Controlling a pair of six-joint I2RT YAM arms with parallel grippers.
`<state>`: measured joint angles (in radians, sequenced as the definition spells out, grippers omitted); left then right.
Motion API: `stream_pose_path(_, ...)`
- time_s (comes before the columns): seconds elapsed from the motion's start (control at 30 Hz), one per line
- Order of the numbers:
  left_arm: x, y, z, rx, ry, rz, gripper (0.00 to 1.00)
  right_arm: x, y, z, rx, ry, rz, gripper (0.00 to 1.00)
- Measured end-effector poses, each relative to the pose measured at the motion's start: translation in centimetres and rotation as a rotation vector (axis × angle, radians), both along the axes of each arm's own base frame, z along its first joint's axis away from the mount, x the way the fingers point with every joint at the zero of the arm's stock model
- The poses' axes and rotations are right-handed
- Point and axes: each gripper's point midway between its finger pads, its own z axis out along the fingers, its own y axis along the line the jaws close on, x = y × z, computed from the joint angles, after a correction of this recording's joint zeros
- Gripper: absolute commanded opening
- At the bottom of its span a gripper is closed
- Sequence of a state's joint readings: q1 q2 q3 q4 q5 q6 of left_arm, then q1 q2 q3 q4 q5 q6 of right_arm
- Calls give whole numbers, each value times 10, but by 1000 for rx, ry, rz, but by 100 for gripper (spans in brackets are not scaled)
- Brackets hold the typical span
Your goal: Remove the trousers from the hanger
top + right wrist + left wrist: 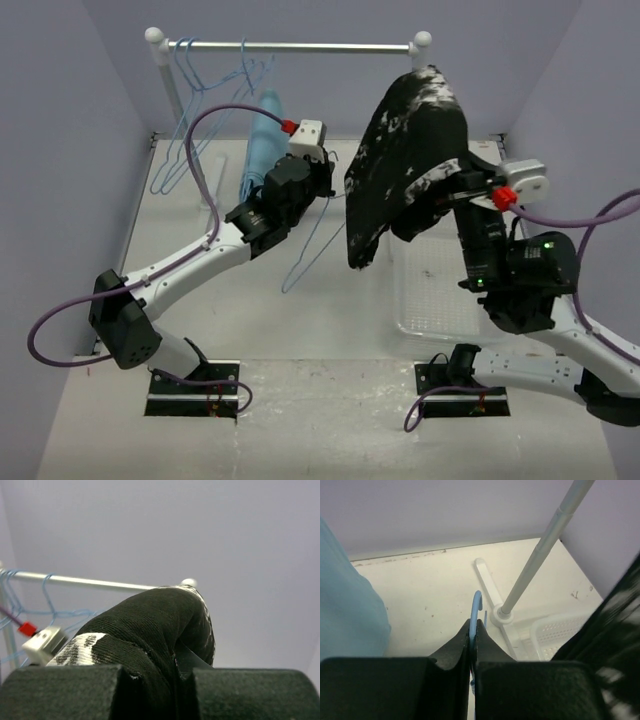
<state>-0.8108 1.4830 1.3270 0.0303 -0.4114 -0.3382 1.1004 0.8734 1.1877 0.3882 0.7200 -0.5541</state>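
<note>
Right gripper (175,675) is clamped on the trousers (400,150) up at far right near the rail (300,46), left gripper (472,635) pinched shut on the blue hanger (476,605), so any snagged fabric could yank that wire loose.

I am built of white shells, my left arm (190,262) and my right arm (545,372), broken by bulky black joint housings (125,322). A purple cable (40,340) loops along each. Each wrist bears a white camera block (308,133) with a red connector (290,126). Green lights (547,243) glow on my right side. My left gripper (473,630) and right gripper (182,672) are matte black, as are my base plates (195,392).
</note>
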Motion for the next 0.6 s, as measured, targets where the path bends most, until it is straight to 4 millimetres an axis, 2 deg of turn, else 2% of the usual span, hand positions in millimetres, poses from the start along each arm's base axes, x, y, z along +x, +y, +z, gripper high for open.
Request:
stream_pose_path(0.1, -1, 0, -3, 8, 8, -10, 0, -9, -39, 22, 69, -26, -75, 0)
stream_pose_path(0.27, -2, 1, 3, -1, -10, -13, 0, -20, -93, 21, 116, 8, -206, 0)
stream_pose_path(0.4, -2, 1, 7, -5, -19, -18, 0, -27, -129, -5, 140, 122, -287, 0)
stream_pose_path(0.53, -2, 1, 7, 6, -26, -20, 0, -34, -158, -53, 150, 261, -395, 0)
stream_pose_path(0.6, -2, 2, 7, 13, -30, -21, 0, -35, -166, -78, 140, 325, -454, 0)
